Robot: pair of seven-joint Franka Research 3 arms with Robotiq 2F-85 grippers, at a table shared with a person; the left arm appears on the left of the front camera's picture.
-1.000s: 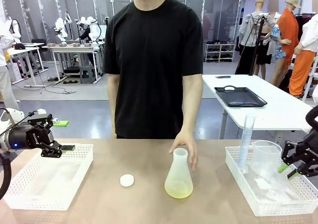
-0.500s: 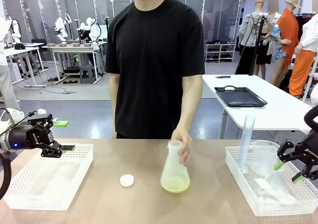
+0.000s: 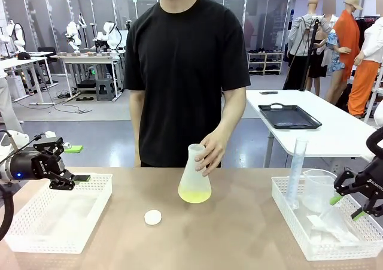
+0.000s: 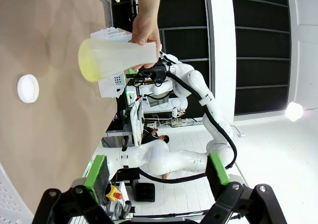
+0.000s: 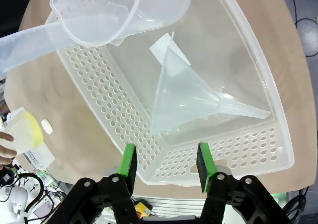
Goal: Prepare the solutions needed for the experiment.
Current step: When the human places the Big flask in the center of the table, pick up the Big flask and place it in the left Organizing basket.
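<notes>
Front view shows a person's hand (image 3: pixel 209 155) holding a cloudy flask (image 3: pixel 194 173) by its neck, lifted above the middle of the table (image 3: pixel 251 237) and tipped a little. The solutions (image 3: pixel 194 196), a little yellow-green liquid, sit in its bottom, and a small white cap (image 3: pixel 153 217) lies on the table near and left of it. The left gripper (image 3: pixel 76 181) hangs over the left basket (image 3: pixel 36 237) and the right gripper (image 3: pixel 347 206) over the right basket (image 3: pixel 286 219), which holds a jug (image 3: pixel 320 189), a tube (image 3: pixel 295 174) and a funnel (image 5: pixel 184 95); both have fingers apart, holding nothing.
</notes>
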